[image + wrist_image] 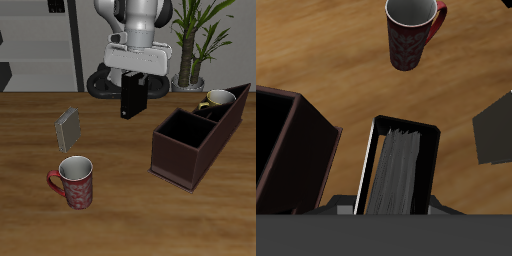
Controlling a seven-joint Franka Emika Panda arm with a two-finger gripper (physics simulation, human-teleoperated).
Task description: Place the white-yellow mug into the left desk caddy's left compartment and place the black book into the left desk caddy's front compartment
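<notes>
One thing is in the gripper (132, 82) now: the black book (132, 98), which hangs below it in the air, pinched at its upper part between the two fingers. In the wrist view the book (398, 172) shows its pale page edge between dark covers, so the hold seems to be across the covers (I cannot see the pads themselves).

The white-yellow mug (220, 99) already sits in the left desk caddy (190, 150), in the section at its far end, so that half of the task looks done. The front compartment is open and empty, well apart from the book.

The risk, as I judge it, is in the lowering. The book hangs long below the fingers, so if it comes down a little off the opening, its lower corner can strike the caddy's wall or a partition and the book can twist in the grip or push the caddy.

A red mug (74, 182) and a grey book (68, 128) stand far from this path.
</notes>
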